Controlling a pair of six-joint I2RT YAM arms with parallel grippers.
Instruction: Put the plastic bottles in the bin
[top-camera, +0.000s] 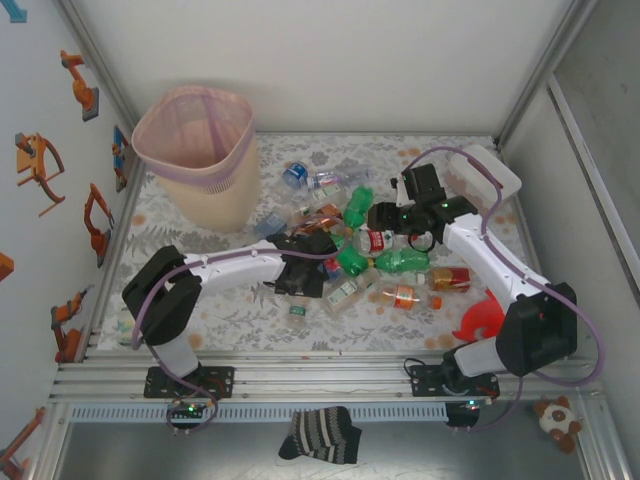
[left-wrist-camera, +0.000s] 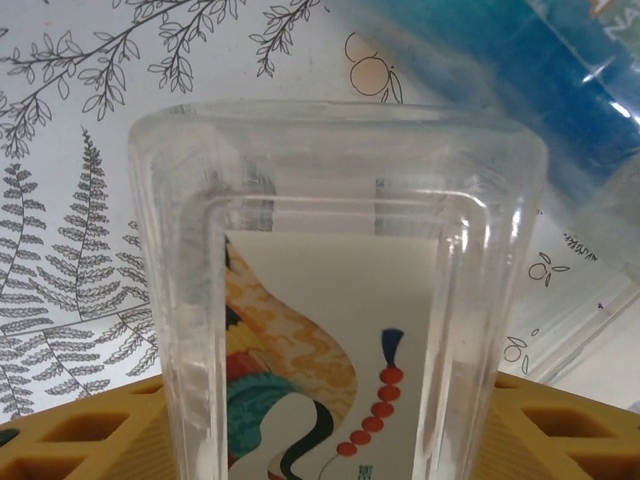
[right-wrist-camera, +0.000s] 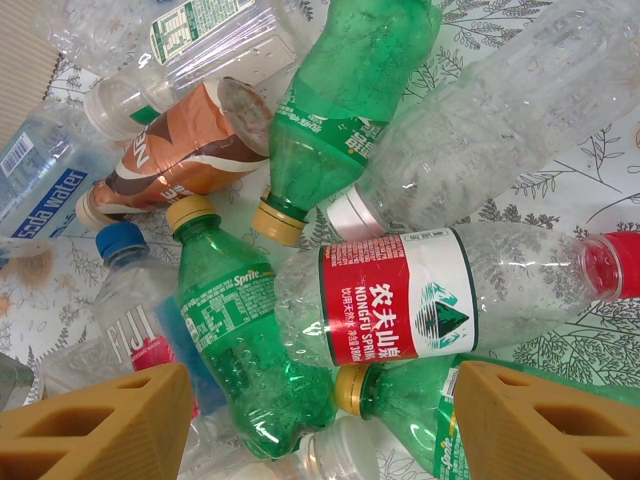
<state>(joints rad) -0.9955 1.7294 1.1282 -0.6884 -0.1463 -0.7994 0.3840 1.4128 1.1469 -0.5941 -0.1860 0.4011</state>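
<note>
Clear plastic fills my left view: a square-shouldered bottle (left-wrist-camera: 340, 300) with a printed label sits between the yellow fingers of the left gripper (left-wrist-camera: 330, 435), and I cannot tell whether they clamp it. My right gripper (right-wrist-camera: 320, 405) hangs released over the heap of bottles (top-camera: 372, 252), near a red-labelled bottle (right-wrist-camera: 400, 295). The pink bin (top-camera: 215, 195) stands far left, apart from the heap.
</note>
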